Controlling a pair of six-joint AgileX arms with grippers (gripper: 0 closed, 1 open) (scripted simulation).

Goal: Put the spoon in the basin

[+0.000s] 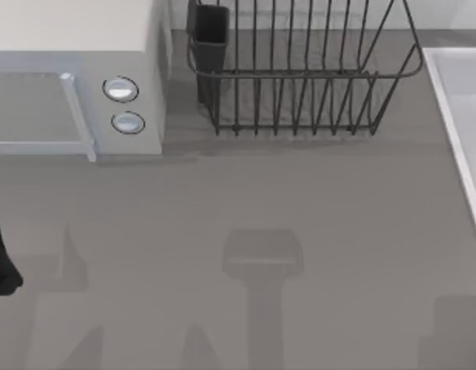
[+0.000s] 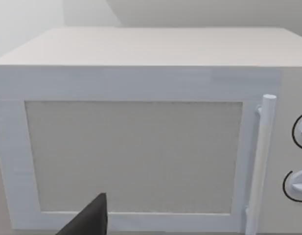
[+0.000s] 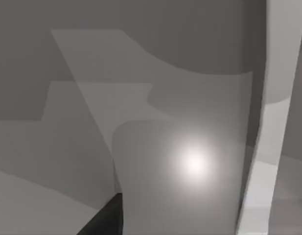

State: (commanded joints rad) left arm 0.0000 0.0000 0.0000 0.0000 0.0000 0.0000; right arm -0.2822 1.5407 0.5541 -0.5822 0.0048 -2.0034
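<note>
Spoon: you can't place it from these views, so cannot tell where it lies relative to either hand.

Basin: sits at the table's right edge, on the right arm's side, well apart from the left arm. You see its lighter raised rim and a strip of flat pale inside.

Right gripper: a dark part of it pokes in over a smooth grey surface with a bright glare spot. A pale strip runs just beside it; cannot tell for sure what that strip is. Open or closed: cannot tell. Nothing seen held.

Left gripper: a dark part of it sits right in front of the microwave, facing the door, with the door handle and two knobs off to the side. Open or closed: cannot tell. Nothing seen held.

Left arm: dark shape at the table's left edge, near the microwave's front.

Wire rack: at the back, between the microwave and the basin, far from both hands. A dark cup hangs on its microwave-side end.

Table: grey, with arm shadows along the near side.
</note>
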